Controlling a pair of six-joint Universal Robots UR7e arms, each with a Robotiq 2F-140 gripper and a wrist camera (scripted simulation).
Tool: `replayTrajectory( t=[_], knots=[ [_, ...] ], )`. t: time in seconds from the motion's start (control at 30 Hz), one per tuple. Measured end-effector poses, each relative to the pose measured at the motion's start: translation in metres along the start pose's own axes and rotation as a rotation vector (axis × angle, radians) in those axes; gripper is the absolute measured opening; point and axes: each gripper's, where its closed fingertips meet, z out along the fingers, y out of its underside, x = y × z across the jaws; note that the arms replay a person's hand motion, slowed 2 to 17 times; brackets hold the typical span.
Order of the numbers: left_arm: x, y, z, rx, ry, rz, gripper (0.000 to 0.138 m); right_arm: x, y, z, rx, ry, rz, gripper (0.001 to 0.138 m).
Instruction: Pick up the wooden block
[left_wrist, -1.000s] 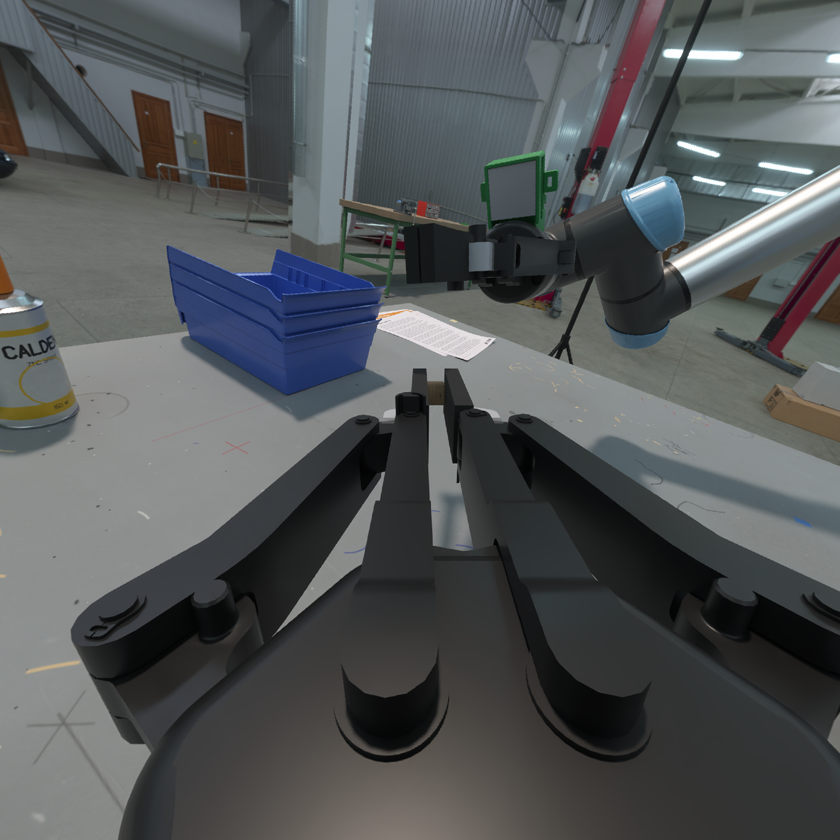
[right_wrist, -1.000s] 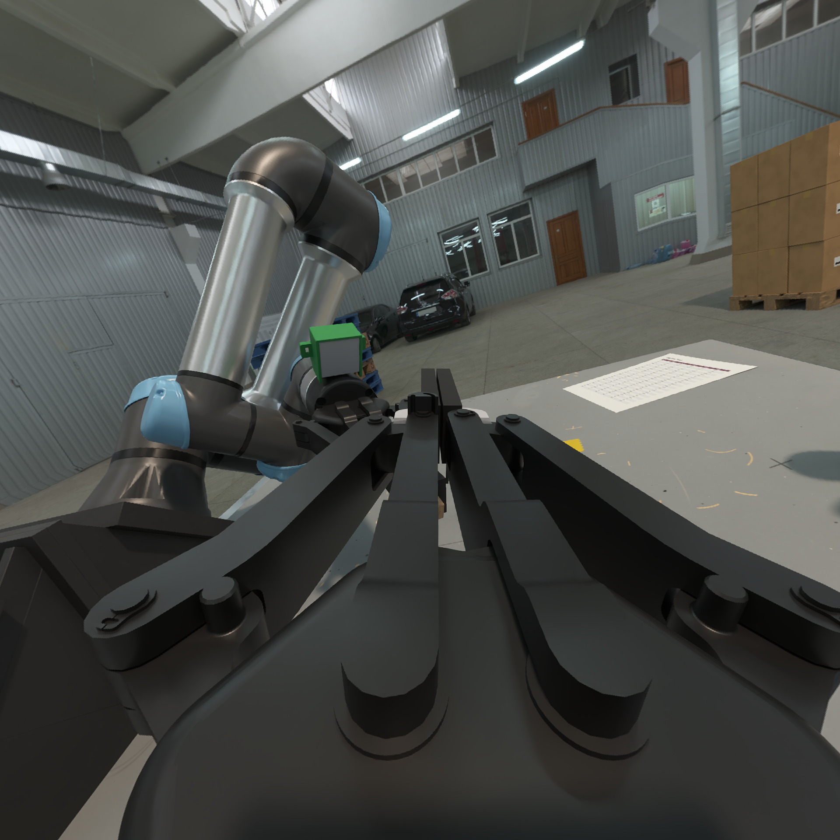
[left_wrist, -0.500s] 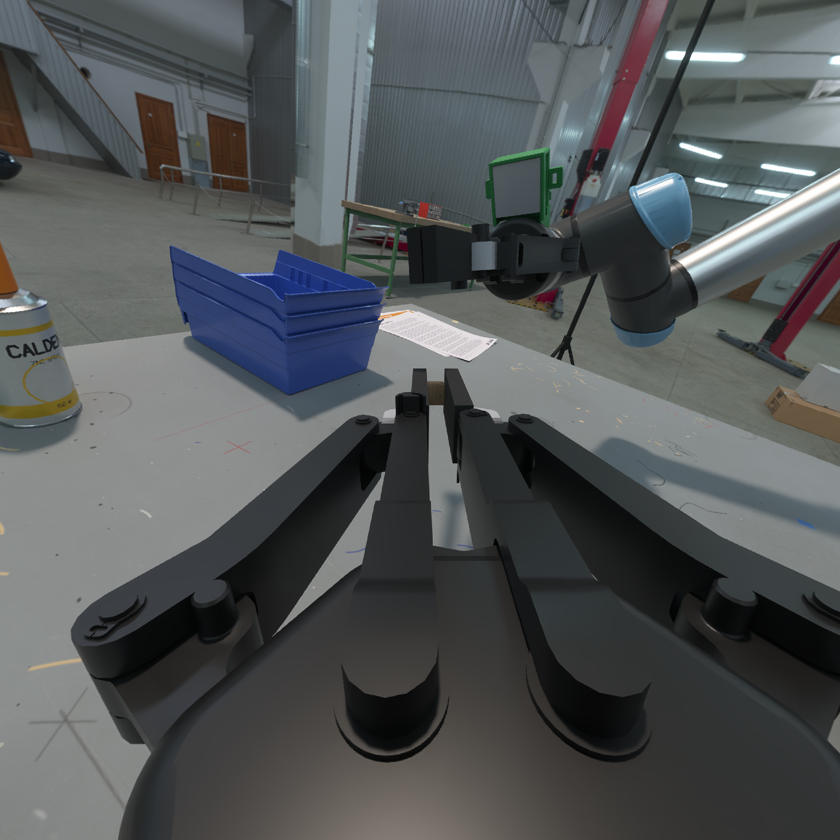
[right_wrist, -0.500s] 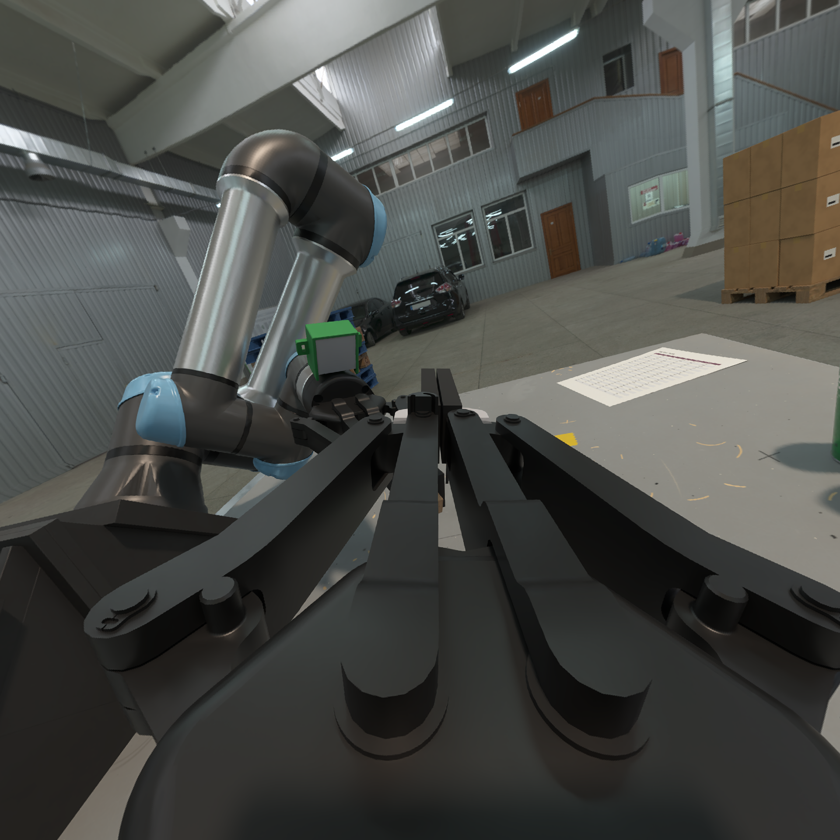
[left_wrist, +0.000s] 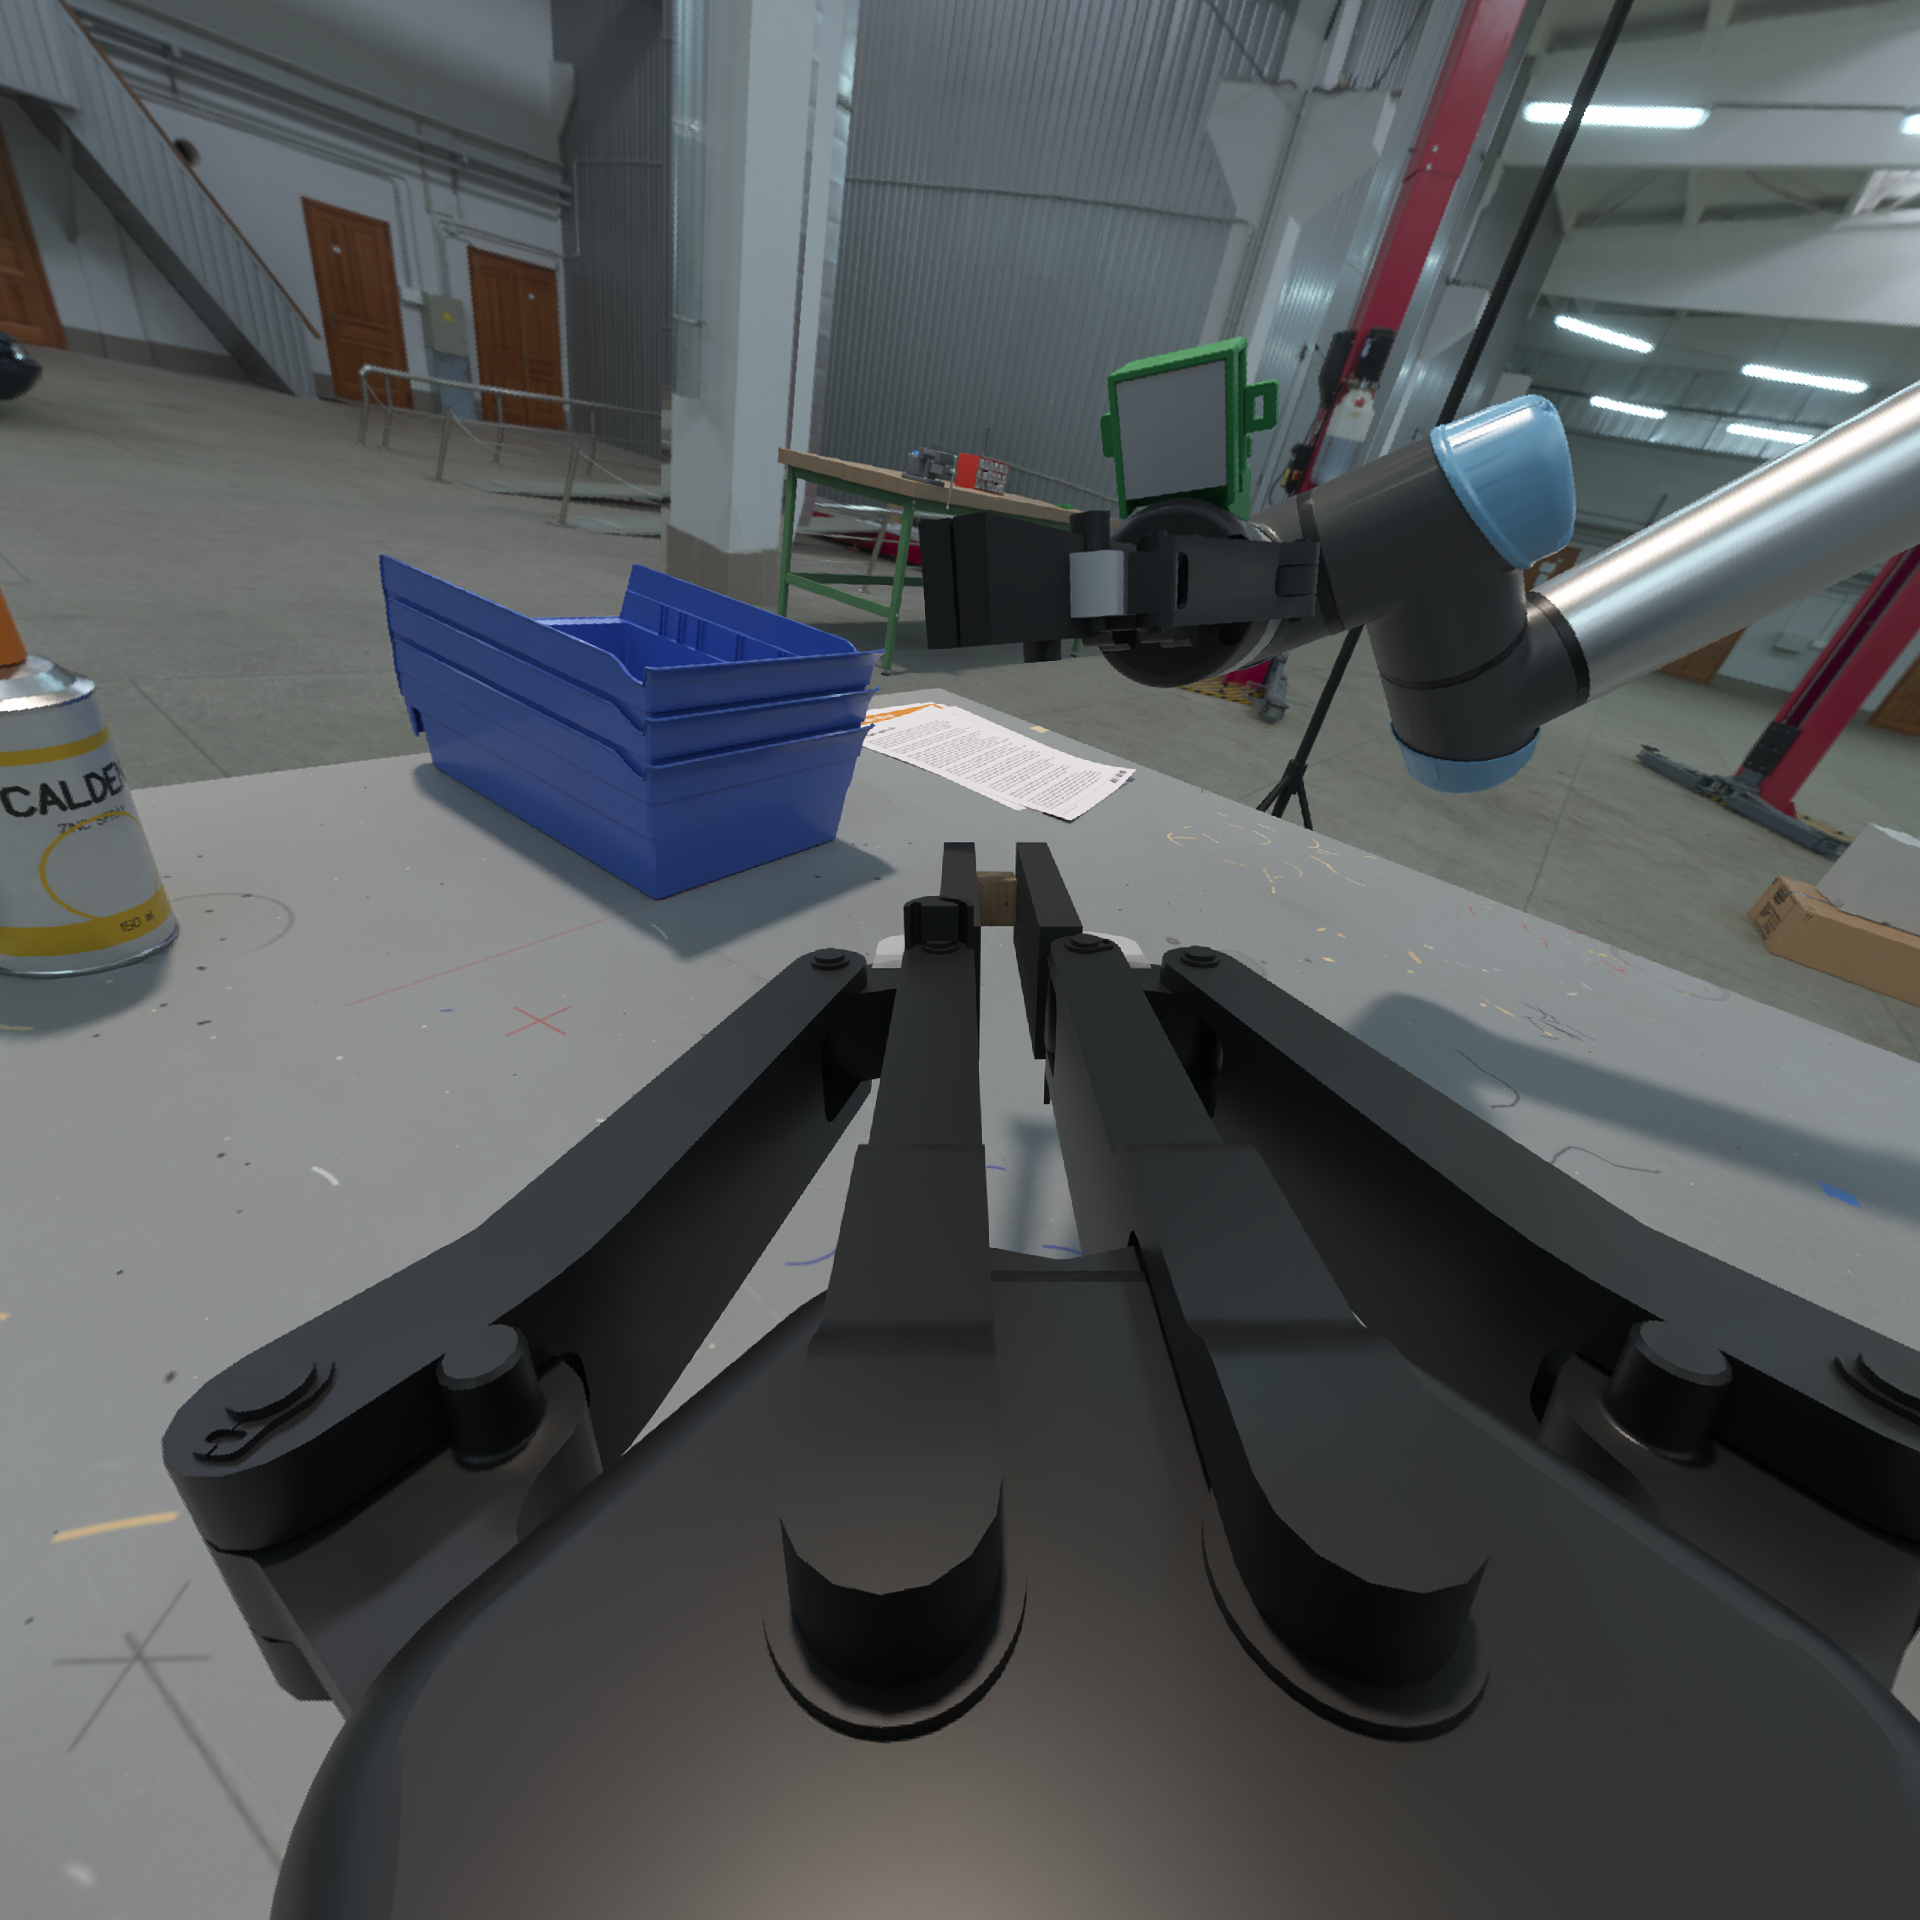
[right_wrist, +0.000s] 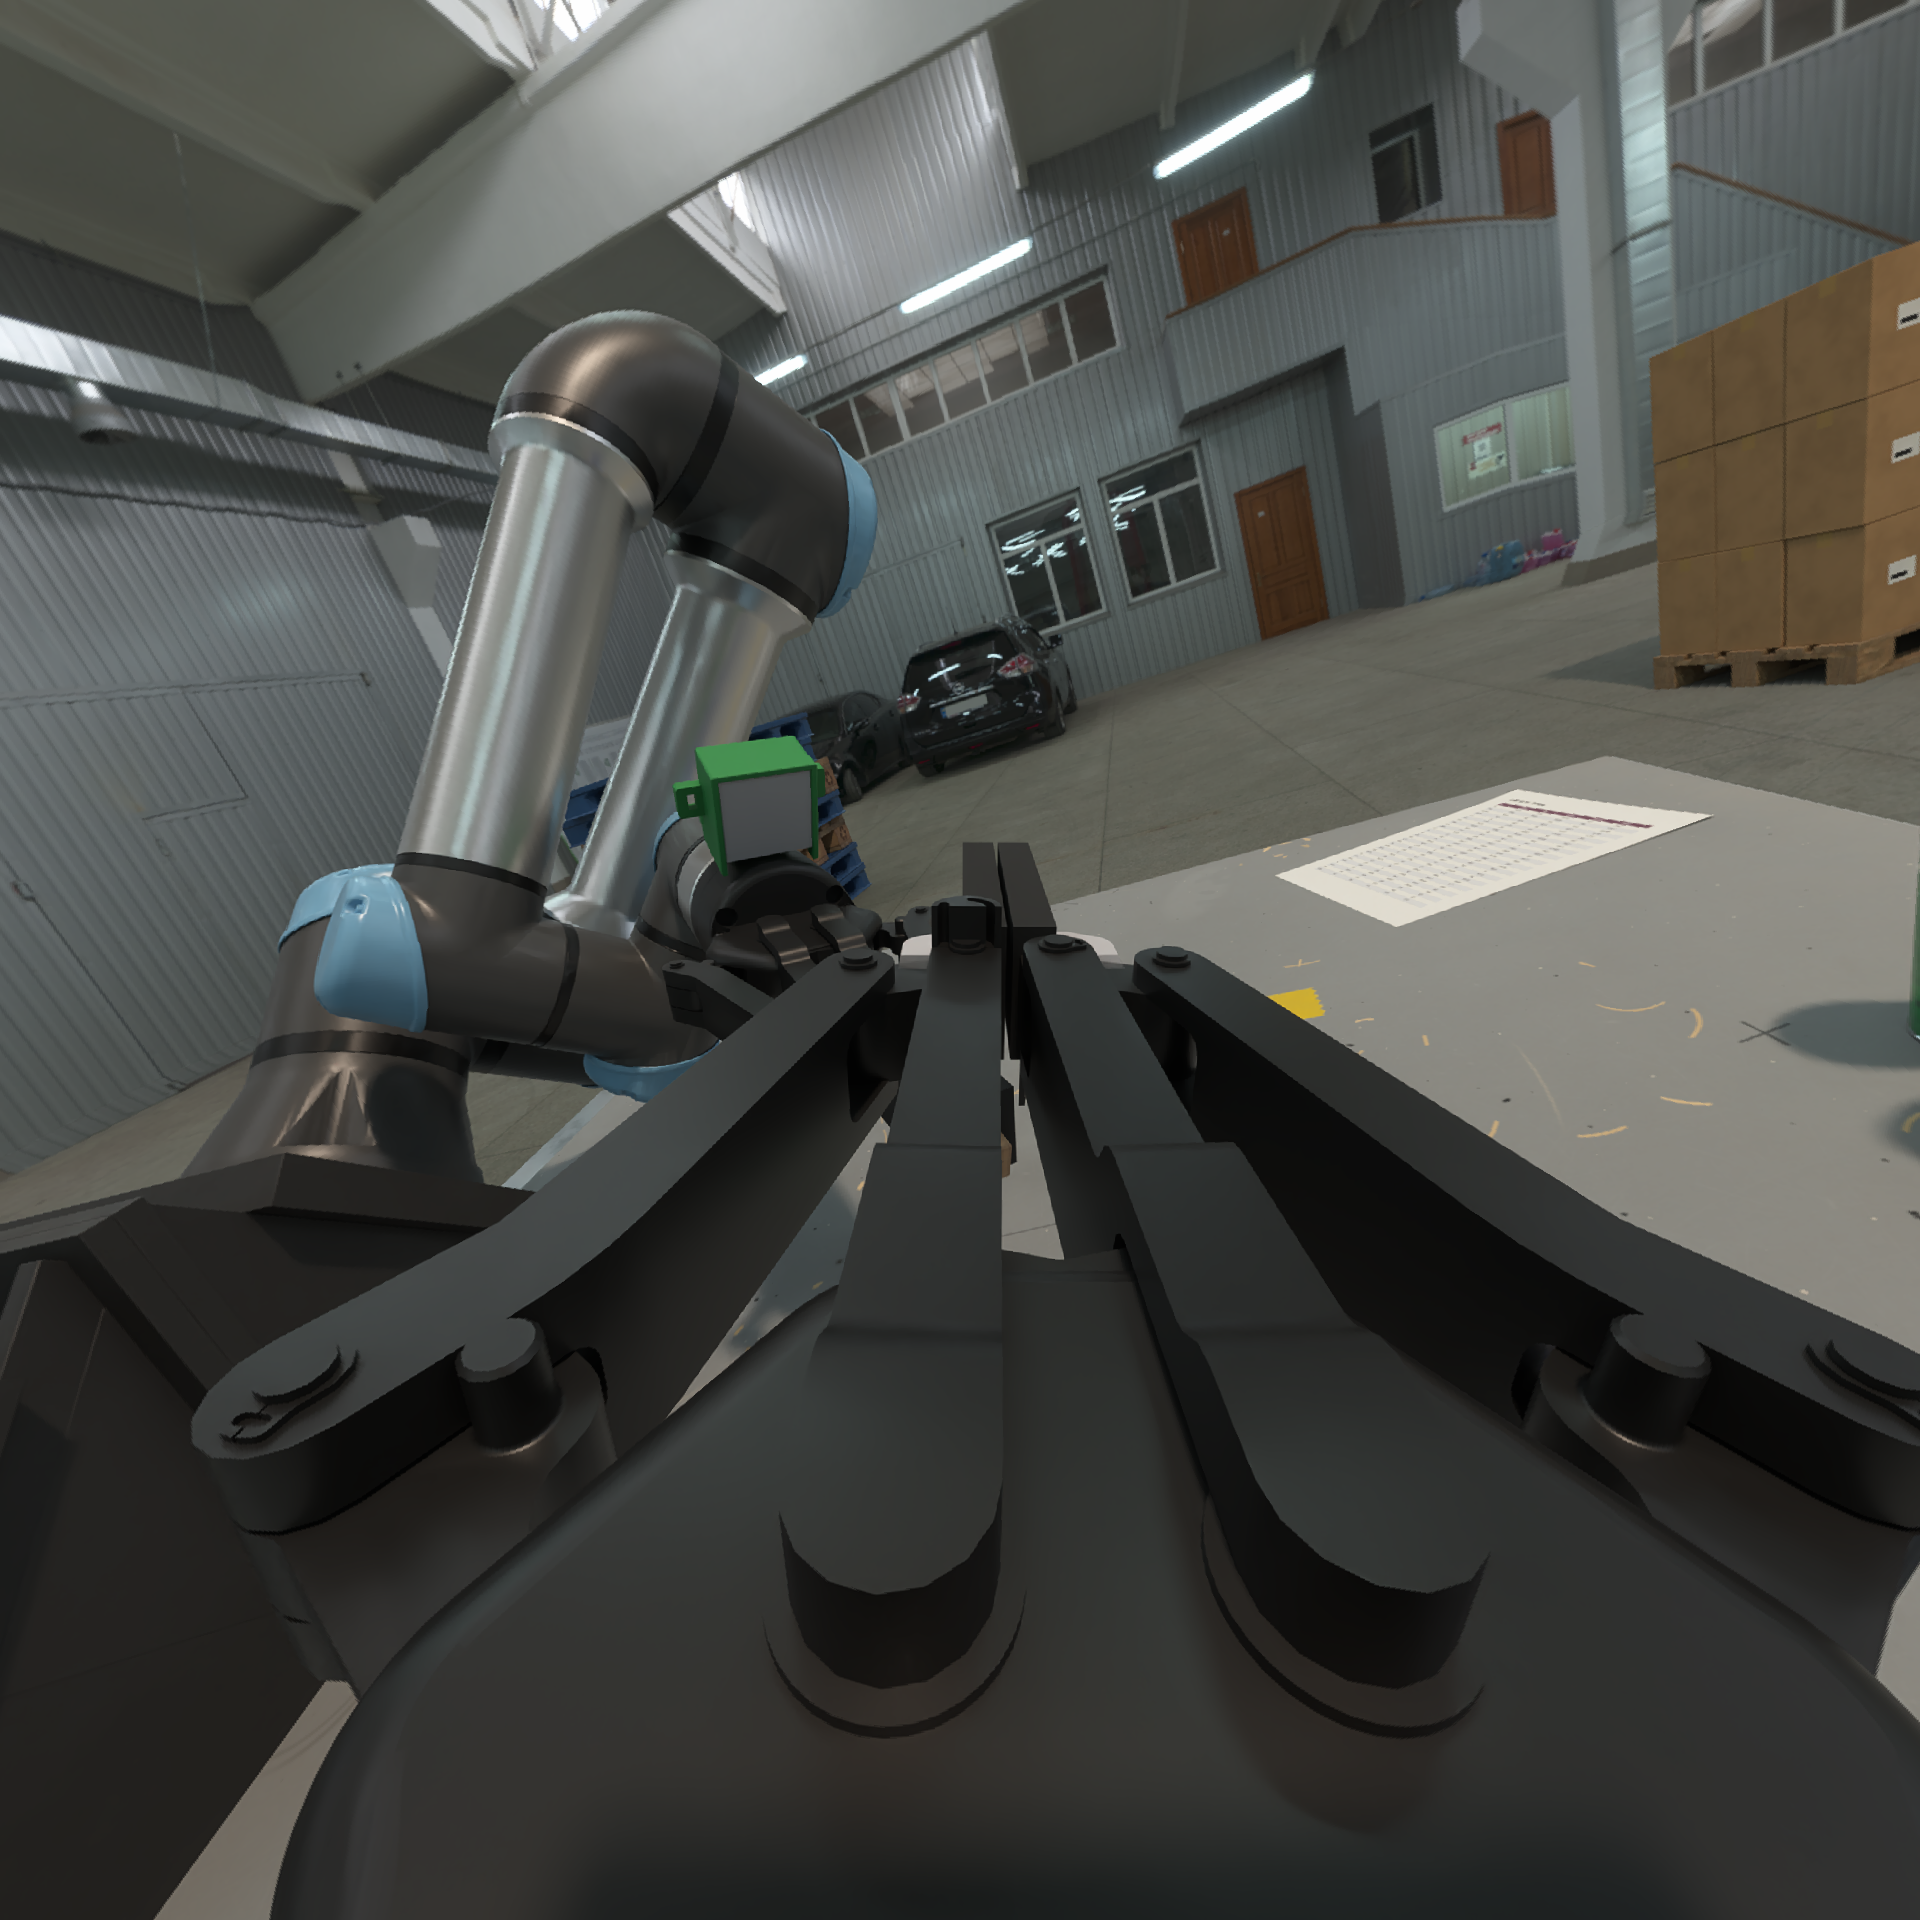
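Left wrist view: the left fingers (left_wrist: 961, 883) squeeze the wooden block (left_wrist: 995, 899) near their tips; it might slip out. The right fingers (right_wrist: 1023, 883) are pressed together, empty.

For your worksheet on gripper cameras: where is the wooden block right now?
In the left wrist view, the wooden block sits pinched between the left gripper fingertips, above the grey table, right of the blue bins.

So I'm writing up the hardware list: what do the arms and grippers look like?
Both arms have silver metal tubes, dark grey joints and light blue caps. Each wrist carries a green box with a grey face. The left gripper and right gripper are matte black linkages with flat pads.
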Motion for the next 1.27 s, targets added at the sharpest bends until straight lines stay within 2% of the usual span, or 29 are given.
replayTrajectory(
  t=[0.9,1.1,1.27],
  knots=[
    [0.0035,0.0031,0.0049,-0.011,0.016,-0.004,0.011,-0.0008,0.0029,-0.0015,-0.015,-0.001,0.0,0.001],
    [0.0025,0.0035,0.005,-0.013,0.011,0.01,0.011,-0.0041,0.0027,0.0005,-0.019,-0.005,-0.021,0.001],
    [0.0011,0.0012,0.0032,-0.005,0.004,0.023,0.011,-0.0029,-0.0018,0.0004,-0.001,0.027,-0.048,0.001]
  ],
)
